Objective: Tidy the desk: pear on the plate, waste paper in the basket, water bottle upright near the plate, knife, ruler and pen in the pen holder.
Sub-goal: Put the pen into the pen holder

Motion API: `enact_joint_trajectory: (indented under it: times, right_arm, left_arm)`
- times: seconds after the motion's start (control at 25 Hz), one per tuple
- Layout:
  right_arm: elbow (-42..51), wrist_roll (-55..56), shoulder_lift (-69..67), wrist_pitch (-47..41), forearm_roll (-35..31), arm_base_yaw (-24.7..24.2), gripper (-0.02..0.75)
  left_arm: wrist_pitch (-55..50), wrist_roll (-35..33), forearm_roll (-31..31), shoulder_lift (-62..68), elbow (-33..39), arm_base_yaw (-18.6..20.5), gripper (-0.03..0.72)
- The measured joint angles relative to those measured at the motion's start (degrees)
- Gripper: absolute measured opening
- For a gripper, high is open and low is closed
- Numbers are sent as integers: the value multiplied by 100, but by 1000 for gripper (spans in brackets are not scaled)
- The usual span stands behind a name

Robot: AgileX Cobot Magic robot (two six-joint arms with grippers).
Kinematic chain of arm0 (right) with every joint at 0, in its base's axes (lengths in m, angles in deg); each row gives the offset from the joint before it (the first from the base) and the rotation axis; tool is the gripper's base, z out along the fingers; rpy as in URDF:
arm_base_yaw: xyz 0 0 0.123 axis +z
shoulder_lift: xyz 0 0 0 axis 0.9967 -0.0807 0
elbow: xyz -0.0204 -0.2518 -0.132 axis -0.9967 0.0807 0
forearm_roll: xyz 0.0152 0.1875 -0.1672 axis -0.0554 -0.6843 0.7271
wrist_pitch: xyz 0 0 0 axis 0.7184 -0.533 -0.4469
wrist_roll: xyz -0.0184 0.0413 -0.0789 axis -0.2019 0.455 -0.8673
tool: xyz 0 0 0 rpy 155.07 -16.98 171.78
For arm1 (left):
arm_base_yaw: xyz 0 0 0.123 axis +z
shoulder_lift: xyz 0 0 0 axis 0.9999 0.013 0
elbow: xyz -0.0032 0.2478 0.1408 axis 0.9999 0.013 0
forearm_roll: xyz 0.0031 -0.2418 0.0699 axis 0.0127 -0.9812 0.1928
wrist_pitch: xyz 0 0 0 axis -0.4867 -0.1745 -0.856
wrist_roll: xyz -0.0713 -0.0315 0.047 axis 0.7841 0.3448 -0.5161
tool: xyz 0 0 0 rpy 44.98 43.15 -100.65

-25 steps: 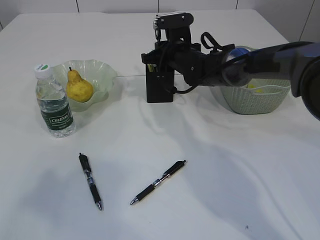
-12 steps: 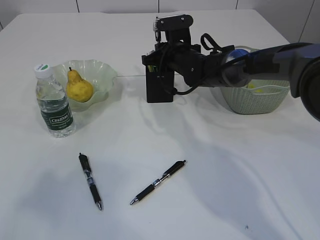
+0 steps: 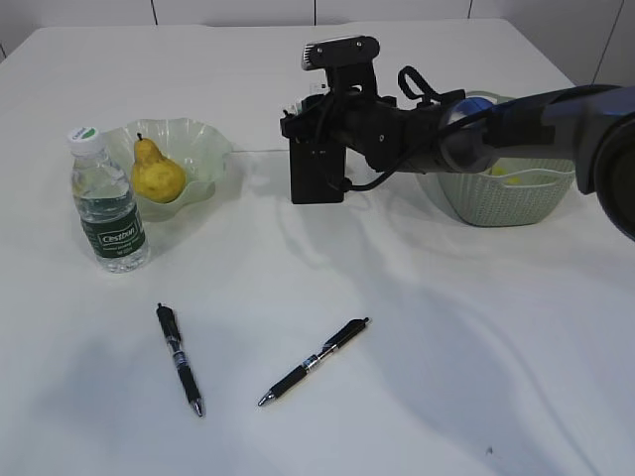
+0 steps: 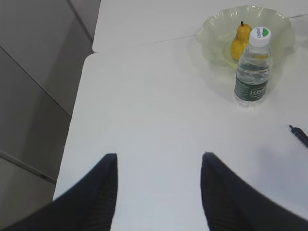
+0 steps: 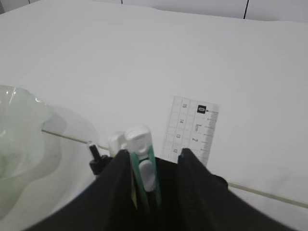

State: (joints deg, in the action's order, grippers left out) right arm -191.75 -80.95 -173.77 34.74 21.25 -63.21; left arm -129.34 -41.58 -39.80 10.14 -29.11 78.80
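My right gripper (image 5: 154,151) hovers just over the black pen holder (image 3: 317,174), jaws open. The green-and-white knife (image 5: 142,149) stands in the holder between them, close to the left finger and clear of the right one. A clear ruler (image 5: 191,127) and a black pen (image 5: 95,156) also stand in the holder. Two black pens (image 3: 180,357) (image 3: 316,361) lie on the table in front. The yellow pear (image 3: 156,174) rests on the pale green plate (image 3: 203,139), with the water bottle (image 3: 107,203) upright beside it. The left gripper (image 4: 159,155) is open and empty over the table's left corner. The right arm hides the waste paper.
A pale woven basket (image 3: 506,198) stands at the right behind the right arm, with something yellowish inside. The table's left edge (image 4: 79,110) and a drop to the floor lie close to the left gripper.
My right gripper has opened and moved down slightly above the pen holder. The knife stays standing in the holder. The left gripper has not moved.
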Motion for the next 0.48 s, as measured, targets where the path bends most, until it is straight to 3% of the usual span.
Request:
enact_joint_trajectory:
  times: [0.48]
  right_arm:
    - [0, -207, 617, -1228, -41, 0, 282]
  left_arm:
    - [65, 147, -10, 0, 0, 0, 390]
